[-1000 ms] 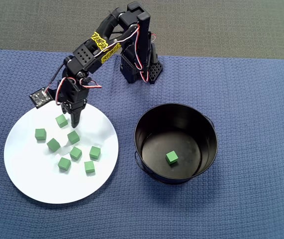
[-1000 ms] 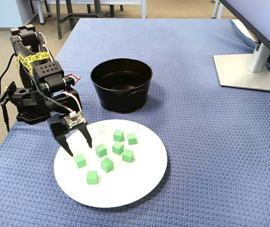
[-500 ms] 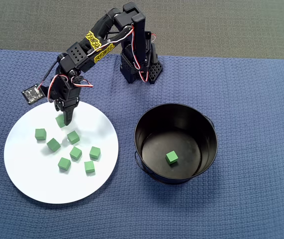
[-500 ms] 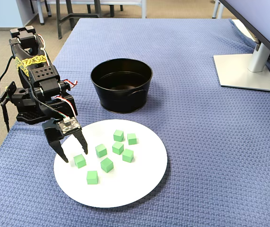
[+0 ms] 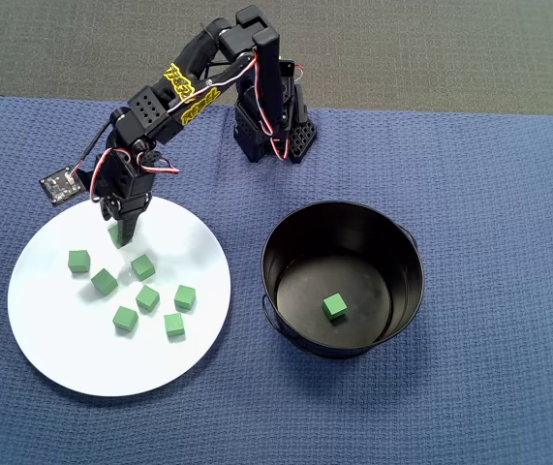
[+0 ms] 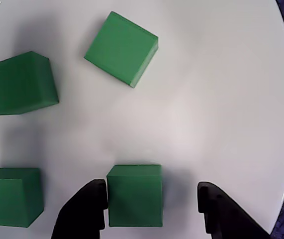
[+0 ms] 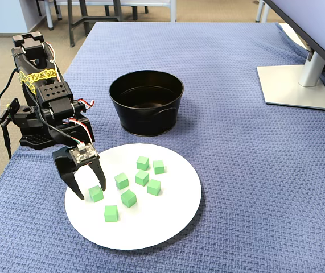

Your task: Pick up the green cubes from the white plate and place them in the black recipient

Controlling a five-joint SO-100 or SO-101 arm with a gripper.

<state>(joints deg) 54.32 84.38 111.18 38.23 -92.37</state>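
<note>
Your hand (image 7: 91, 194) is spread, straddling one green cube (image 7: 96, 194) near the white plate's (image 7: 168, 222) left edge in the fixed view; one finger (image 6: 84, 211) touches it, the other stands clear. Seven more cubes (image 7: 142, 178) cluster mid-plate. The black recipient (image 5: 392, 262) holds one cube (image 5: 333, 306), apart from the plate on the worktop (image 7: 247, 170).

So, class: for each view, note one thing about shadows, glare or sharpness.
Wrist view: soft grey shadows beside each green cube on the white plate, edges slightly soft. Overhead view: the black pot shows pale reflections on its inner wall. Fixed view: even light, and the pot's floor mirrors the surroundings.
</note>
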